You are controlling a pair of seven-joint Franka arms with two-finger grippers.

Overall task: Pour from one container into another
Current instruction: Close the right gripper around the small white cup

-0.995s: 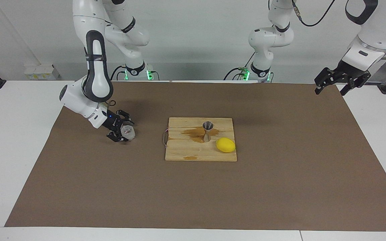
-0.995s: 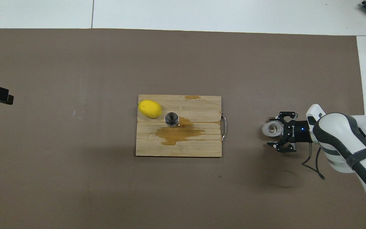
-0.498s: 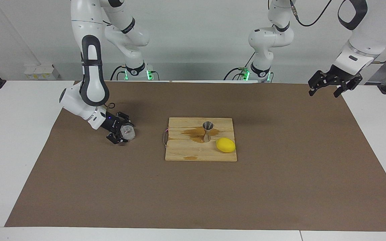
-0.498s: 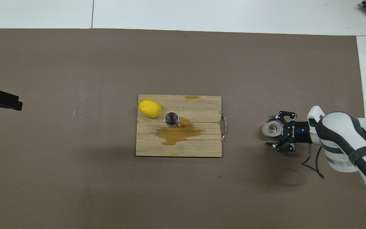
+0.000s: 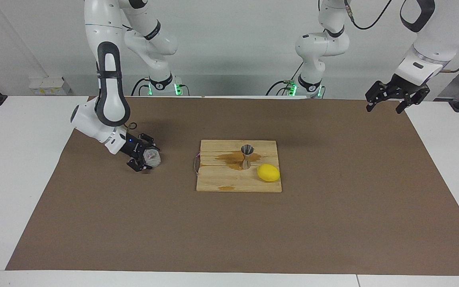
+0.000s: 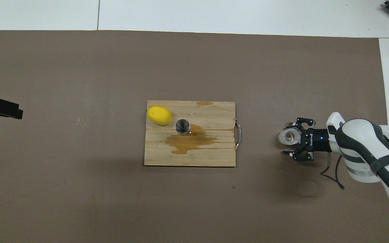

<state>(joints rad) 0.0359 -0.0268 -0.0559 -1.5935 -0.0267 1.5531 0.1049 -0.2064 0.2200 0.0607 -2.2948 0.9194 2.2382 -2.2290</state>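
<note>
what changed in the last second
The left gripper shifted a little over its end of the mat. The right gripper stayed around the glass tumbler on the mat, barely shifting. The jigger, lemon and cutting board stayed put.

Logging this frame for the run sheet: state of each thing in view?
Glass: upright on the mat, between the right gripper's fingers.
Jigger: upright on the board.
Board: wet, brown spill beside the jigger.
Lemon: lying on the board.
Left gripper: open, empty, raised over the mat's edge.
</note>
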